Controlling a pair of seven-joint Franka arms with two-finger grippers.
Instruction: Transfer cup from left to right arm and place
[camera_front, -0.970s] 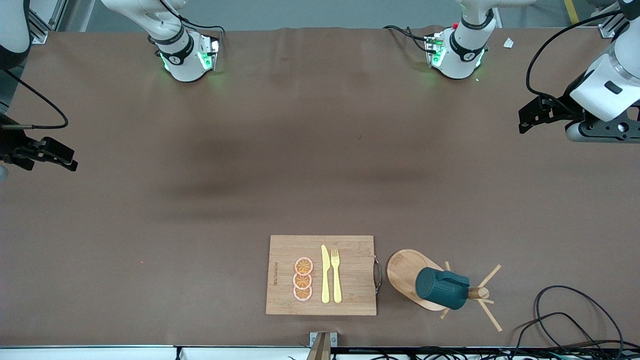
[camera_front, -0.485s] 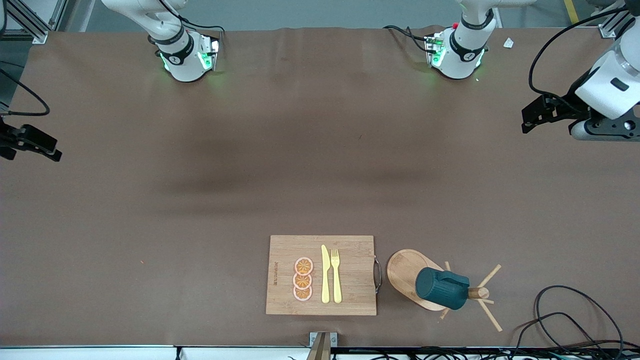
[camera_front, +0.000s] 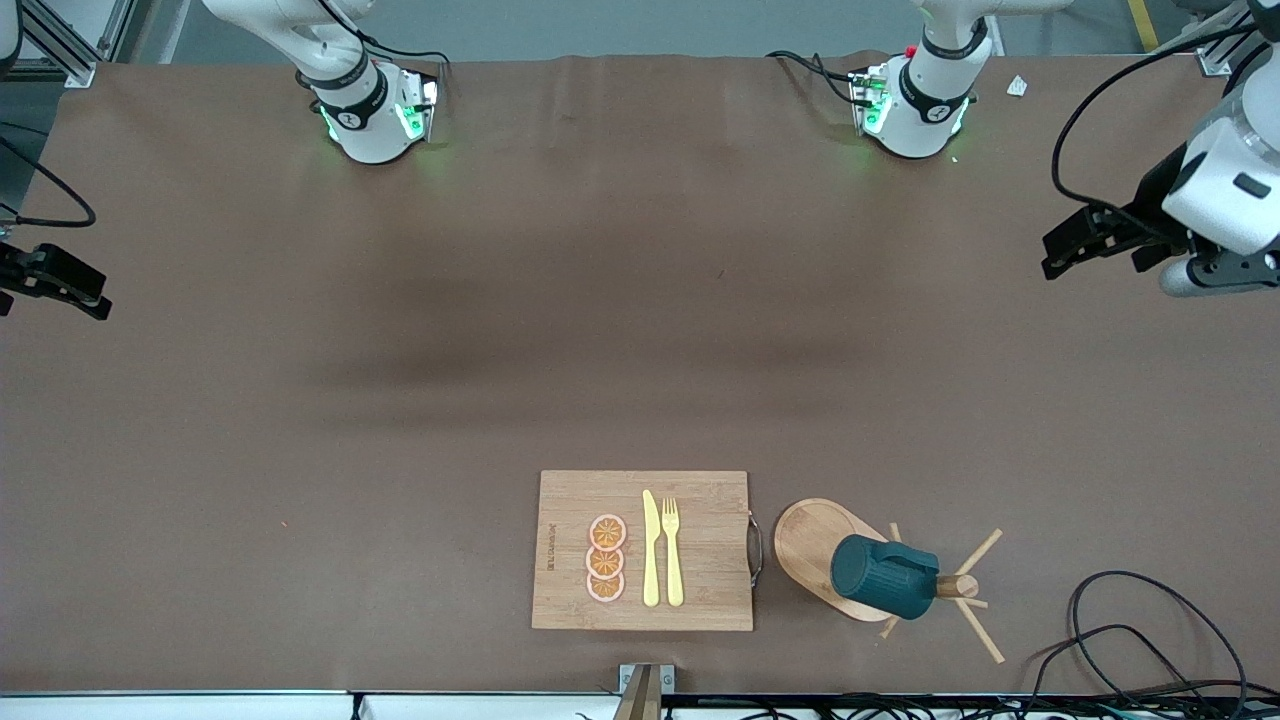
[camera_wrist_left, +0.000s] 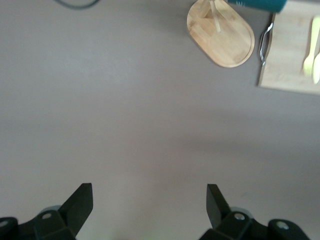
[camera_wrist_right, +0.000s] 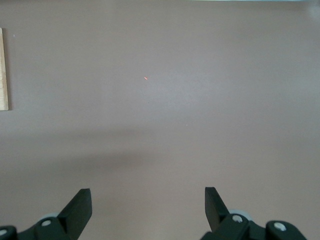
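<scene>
Brown table, cup (camera_front: 884, 577) hanging on the peg stand (camera_front: 958, 588) beside the cutting board (camera_front: 642, 550).
Your left gripper (camera_wrist_left: 149, 206) and right gripper (camera_wrist_right: 148, 205) hover apart, released, empty. You should expect a rigid, fragile, likely slick mug; clamp its ribbed wall.

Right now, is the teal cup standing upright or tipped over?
Tipped on its side: the cup hangs from a peg of the wooden peg stand, its ribbed wall facing up, beside the cutting board.

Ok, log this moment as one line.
stage: not started | cup: hanging on peg stand | left gripper: open, empty | right gripper: open, empty
</scene>
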